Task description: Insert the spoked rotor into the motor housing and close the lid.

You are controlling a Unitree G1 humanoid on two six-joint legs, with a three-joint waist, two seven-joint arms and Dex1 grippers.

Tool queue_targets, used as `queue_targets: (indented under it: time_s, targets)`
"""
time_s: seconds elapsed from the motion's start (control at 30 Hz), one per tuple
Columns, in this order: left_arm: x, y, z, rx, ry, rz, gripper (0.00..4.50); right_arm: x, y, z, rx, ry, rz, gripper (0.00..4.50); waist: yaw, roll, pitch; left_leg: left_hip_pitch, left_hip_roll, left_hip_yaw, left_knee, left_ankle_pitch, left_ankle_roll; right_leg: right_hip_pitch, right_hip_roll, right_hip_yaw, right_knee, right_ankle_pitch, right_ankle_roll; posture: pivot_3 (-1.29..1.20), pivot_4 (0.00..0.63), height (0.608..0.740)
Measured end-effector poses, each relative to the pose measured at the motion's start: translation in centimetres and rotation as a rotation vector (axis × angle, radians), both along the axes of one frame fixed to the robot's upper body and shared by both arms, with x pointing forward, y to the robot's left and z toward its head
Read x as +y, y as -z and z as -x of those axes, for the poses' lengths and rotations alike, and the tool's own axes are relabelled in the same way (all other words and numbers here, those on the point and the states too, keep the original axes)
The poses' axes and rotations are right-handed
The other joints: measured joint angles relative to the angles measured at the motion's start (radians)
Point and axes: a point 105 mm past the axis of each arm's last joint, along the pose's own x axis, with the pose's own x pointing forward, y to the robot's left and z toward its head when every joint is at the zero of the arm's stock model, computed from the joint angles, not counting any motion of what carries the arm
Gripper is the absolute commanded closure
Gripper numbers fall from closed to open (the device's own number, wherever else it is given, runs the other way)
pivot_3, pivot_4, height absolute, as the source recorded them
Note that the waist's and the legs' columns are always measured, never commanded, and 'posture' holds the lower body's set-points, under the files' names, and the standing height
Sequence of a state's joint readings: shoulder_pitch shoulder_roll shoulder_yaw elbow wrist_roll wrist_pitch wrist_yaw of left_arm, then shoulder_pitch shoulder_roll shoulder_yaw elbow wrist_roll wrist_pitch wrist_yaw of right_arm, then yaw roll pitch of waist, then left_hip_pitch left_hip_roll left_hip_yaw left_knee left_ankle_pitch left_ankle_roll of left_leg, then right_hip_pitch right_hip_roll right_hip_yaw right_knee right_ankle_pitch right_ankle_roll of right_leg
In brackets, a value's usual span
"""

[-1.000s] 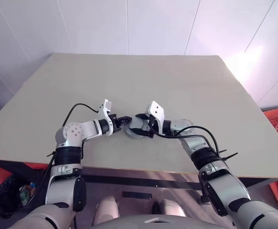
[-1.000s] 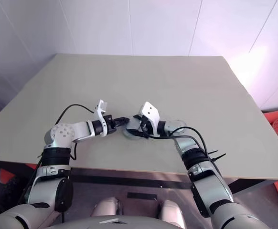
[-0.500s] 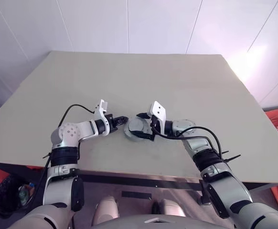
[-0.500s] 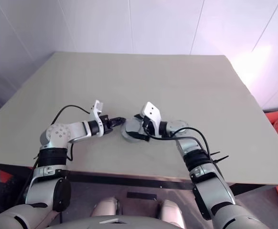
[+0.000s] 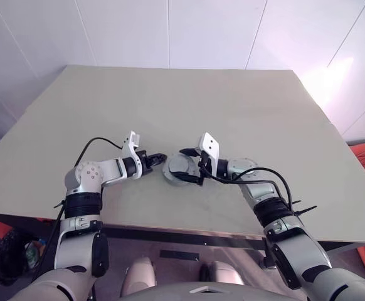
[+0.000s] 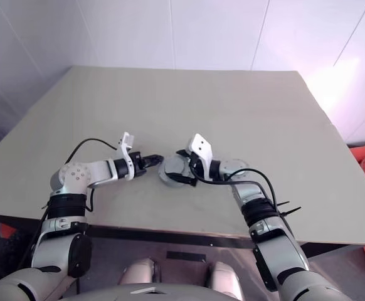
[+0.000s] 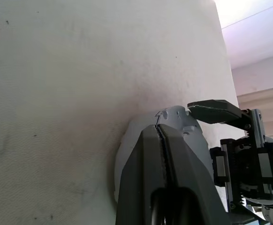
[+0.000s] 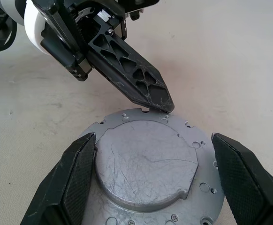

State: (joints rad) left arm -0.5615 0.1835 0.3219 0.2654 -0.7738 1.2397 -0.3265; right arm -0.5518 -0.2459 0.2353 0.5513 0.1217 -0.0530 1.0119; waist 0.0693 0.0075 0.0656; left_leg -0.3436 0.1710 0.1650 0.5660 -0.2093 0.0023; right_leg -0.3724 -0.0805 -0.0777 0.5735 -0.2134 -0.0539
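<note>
With the left claw pinched shut, tip touching the rim of the lid, and the right claw spread wide, empty, either side of the lid, a nudge or uneven closing could skew the lid. The lid lies near the beige surface's front edge; white panelled walls stand behind.

Scratched matt grey metal lid on motor housing on matt beige table.

Lid on top of motor housing on beige table, near front edge. Left gripper, fingers together, at lid's left rim. Right gripper spread across lid.
</note>
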Motion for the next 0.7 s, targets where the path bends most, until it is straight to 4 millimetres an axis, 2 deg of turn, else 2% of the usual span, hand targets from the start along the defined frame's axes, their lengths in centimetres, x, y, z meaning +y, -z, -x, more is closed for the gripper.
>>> queue_targets:
  time_s: [0.13, 0.27, 0.4, 0.53, 0.7]
  targets:
    - [0.3, -0.8, -0.7, -0.045, -0.047, 0.045, 4.5, 0.0, 0.0, 0.0, 0.002, 0.002, -0.003, 0.06, 0.0, 0.0, 0.0, 0.0, 0.0, 0.0, 0.0, 0.0, 0.0, 0.0, 0.0, 0.0, 0.0, 0.0, 0.0, 0.0, 0.0, 0.74]
    - [1.1, -2.8, -1.8, -0.123, -0.107, 0.113, 4.5, 0.0, 0.1, 0.0, 0.005, 0.005, -0.005, 0.06, 0.0, 0.0, 0.0, 0.0, 0.0, 0.0, 0.001, 0.0, 0.0, 0.001, 0.0, 0.0, 0.001, 0.0, -0.001, 0.0, 0.0, 0.74]
    - [0.6, -3.9, -1.5, -0.141, -0.076, 0.184, 4.5, 0.0, 0.1, -0.1, 0.009, 0.009, -0.006, 0.06, 0.0, 0.0, 0.0, 0.0, 0.0, 0.0, 0.002, 0.0, 0.0, 0.001, 0.0, 0.0, 0.002, 0.001, -0.001, 0.0, 0.0, 0.74]
    - [-0.8, -3.7, -0.1, -0.101, 0.025, 0.197, 4.5, 0.0, 0.2, -0.2, 0.011, 0.014, -0.008, 0.06, 0.0, 0.0, 0.0, 0.0, 0.001, 0.0, 0.004, 0.0, 0.0, 0.001, 0.0, 0.0, 0.005, 0.001, -0.001, 0.0, 0.0, 0.74]
    - [-2.0, -1.4, 1.3, 0.012, 0.104, 0.122, 4.5, 0.0, 0.2, -0.2, 0.01, 0.021, -0.009, 0.06, 0.0, 0.0, 0.0, 0.0, 0.001, 0.0, 0.006, 0.0, 0.0, 0.001, 0.0, 0.0, 0.006, 0.0, -0.001, 0.0, 0.0, 0.74]
